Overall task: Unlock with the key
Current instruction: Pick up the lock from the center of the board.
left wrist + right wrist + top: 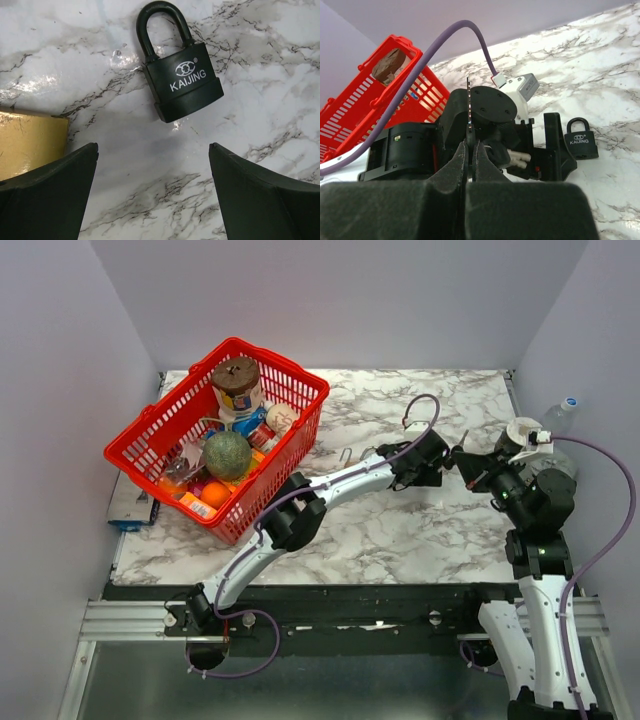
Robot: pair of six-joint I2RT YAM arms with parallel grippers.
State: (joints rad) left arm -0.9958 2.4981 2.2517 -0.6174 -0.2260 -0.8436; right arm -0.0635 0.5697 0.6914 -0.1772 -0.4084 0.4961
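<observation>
Top view: the left arm reaches far across the marble table (400, 530), and the left gripper (428, 458) sits low near the middle right. The right gripper (466, 462) points at it from close by. A red basket (150, 430) full of things stands well apart at the far left. Left wrist view: the black lock (184, 87) lies flat on the table just ahead of the left gripper, with its loop pointing away. The two fingers (50, 195) are spread wide and touch nothing. A yellow thing (30, 142) lies at the left edge, apart from the lock. Right wrist view: the right gripper's fingers are pressed together and pinch the thin key (469, 107), which sticks straight up and is seen from its edge. Behind the key is the left gripper, with a purple cable (445, 40) over it. The lock lies on the table just to the right of that gripper, and nothing holds it.
</observation>
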